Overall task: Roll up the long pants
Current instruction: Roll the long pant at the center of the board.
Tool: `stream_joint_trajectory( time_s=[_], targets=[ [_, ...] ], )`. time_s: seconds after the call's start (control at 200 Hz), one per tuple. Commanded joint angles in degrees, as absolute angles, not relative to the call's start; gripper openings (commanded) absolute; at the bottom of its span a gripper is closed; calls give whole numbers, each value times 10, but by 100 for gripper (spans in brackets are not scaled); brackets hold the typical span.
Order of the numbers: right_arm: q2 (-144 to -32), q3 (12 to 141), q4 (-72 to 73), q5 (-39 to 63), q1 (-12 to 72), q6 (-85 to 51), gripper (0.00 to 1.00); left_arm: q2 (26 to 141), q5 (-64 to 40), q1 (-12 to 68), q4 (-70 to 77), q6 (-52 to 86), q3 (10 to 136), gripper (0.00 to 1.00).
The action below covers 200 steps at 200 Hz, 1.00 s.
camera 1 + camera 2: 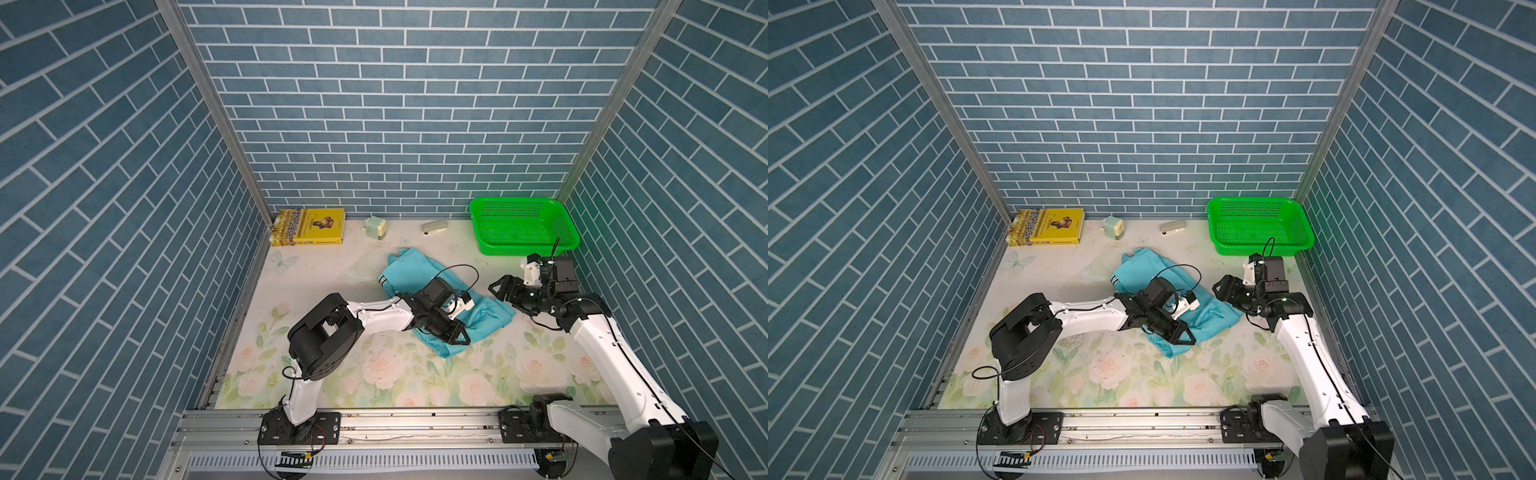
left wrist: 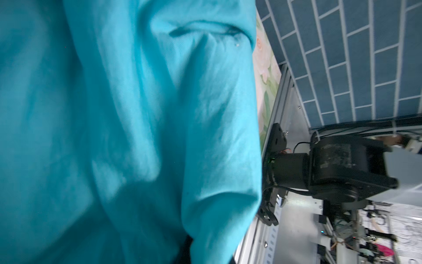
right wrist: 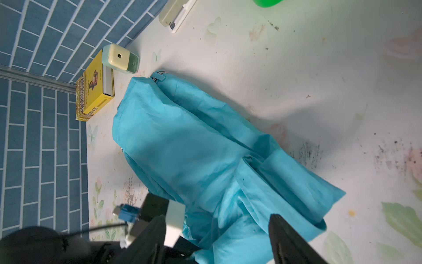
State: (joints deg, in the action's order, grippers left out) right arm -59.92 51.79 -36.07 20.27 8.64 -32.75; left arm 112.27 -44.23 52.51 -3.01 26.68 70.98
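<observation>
Turquoise long pants (image 1: 411, 270) crumpled across the middle of the floral desk (image 1: 374, 374), striped waistband (image 1: 383, 284) toward the left. Left jaws down on the near hem, closed, seemingly pinching a fold; hard to confirm with cloth filling the left wrist view. Right jaws spread wide, empty, hovering just beside the cloth's right edge. Green basket (image 1: 486, 245) well apart, far right corner.
</observation>
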Motion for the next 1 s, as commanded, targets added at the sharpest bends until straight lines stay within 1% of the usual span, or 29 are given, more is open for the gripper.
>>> stream_joint_trajectory(
  time_s=[0.0, 0.16, 0.32, 0.44, 0.49, 0.555, 0.62, 0.73, 0.935, 0.995],
  targets=[
    [-579, 501, -369, 227, 84, -333, 75, 1128, -520, 505, 42, 340, 692, 0],
    [-565, 478, -341, 256, 84, -350, 74, 1137, -540, 484, 70, 388, 681, 0],
    [-561, 465, -329, 270, 84, -356, 74, 1127, -552, 458, 174, 476, 631, 0],
    [-552, 439, -307, 279, 84, -364, 78, 1126, -544, 448, 178, 484, 620, 0],
    [-554, 423, -287, 292, 84, -373, 84, 1127, -546, 446, 185, 491, 617, 0],
    [-560, 400, -255, 304, 85, -388, 87, 1131, -546, 445, 193, 496, 614, 0],
    [-572, 376, -222, 310, 86, -399, 90, 1132, -545, 444, 194, 496, 614, 0],
    [-604, 353, -172, 321, 85, -410, 92, 1132, -542, 444, 184, 484, 616, 0],
    [-671, 342, -109, 316, 85, -430, 92, 1127, -504, 445, 78, 385, 634, 0],
    [-682, 344, -97, 314, 85, -437, 91, 1129, -501, 448, 60, 359, 635, 0]
  ],
)
